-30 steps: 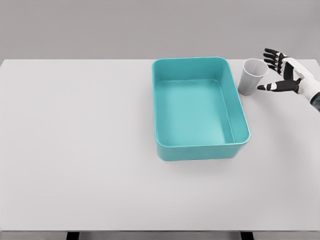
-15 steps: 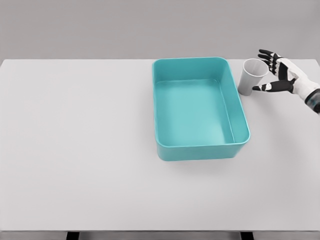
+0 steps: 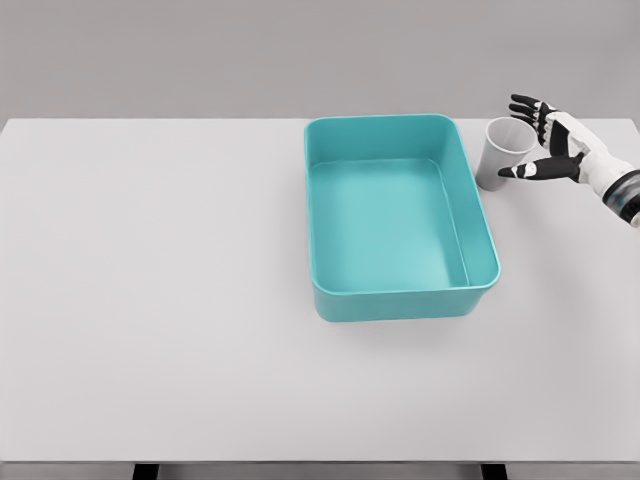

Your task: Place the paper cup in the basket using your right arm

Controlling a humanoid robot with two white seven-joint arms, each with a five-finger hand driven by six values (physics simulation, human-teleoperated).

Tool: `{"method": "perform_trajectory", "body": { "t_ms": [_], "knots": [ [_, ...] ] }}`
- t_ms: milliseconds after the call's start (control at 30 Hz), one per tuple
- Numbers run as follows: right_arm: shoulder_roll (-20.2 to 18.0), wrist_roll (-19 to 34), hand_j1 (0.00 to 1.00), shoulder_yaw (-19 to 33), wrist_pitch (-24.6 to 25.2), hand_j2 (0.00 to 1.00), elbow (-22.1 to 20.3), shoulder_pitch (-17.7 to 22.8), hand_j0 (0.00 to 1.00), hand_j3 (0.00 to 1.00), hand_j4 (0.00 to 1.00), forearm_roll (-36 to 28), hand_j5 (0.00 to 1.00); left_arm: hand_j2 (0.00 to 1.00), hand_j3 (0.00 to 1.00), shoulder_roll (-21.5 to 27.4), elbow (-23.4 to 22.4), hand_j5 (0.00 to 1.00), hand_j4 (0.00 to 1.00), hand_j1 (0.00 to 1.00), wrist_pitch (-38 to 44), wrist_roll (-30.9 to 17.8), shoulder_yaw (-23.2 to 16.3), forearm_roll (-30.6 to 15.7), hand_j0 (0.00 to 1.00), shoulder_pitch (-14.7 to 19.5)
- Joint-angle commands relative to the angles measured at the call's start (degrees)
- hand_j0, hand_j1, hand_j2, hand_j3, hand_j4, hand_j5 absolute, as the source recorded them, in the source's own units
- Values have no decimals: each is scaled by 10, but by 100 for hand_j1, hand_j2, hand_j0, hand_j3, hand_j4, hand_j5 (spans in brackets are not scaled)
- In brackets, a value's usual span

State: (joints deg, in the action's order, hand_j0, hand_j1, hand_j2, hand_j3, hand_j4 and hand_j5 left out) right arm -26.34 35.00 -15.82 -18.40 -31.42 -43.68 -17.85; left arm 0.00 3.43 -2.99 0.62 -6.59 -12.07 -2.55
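A white paper cup [image 3: 497, 152] stands upright on the table just right of the teal basket [image 3: 400, 295], near its far right corner. My right hand [image 3: 527, 138] comes in from the right edge with its fingers spread. The thumb lies in front of the cup's right side and the other fingers reach behind its rim. The fingers bracket the cup without closing on it. The basket is a rectangular tub with nothing inside.
The white table [image 3: 150, 300] spreads wide to the left and in front of the basket. Its far edge runs just behind the cup and hand.
My right hand has slid left toward the cup, from a gap beside it to having its thumb and fingers around the cup's right side. The cup has not moved.
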Motion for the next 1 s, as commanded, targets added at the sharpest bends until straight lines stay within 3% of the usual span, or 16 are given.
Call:
{"method": "perform_trajectory", "body": {
  "t_ms": [0,300,467,733,967],
  "knots": [
    [1,0,100,1,0,100,0,0,100,100,100,-1,100,100,100,0,0,100,100,100,0,0,0,-1,100,0],
    [2,0,95,1,1,95,0,0,95,95,95,13,95,100,100,0,0,100,100,100,0,0,0,-1,100,0],
    [2,0,70,1,1,70,-3,0,70,70,70,29,70,100,100,0,0,100,100,100,0,0,0,0,100,0],
    [-5,0,74,1,-6,74,-14,-1,74,74,74,28,74,100,100,0,0,100,100,100,0,0,0,0,100,0],
    [-16,0,76,2,-7,76,-65,-1,76,76,76,28,76,100,100,0,0,100,100,100,0,0,0,0,100,0]
  ]
}}
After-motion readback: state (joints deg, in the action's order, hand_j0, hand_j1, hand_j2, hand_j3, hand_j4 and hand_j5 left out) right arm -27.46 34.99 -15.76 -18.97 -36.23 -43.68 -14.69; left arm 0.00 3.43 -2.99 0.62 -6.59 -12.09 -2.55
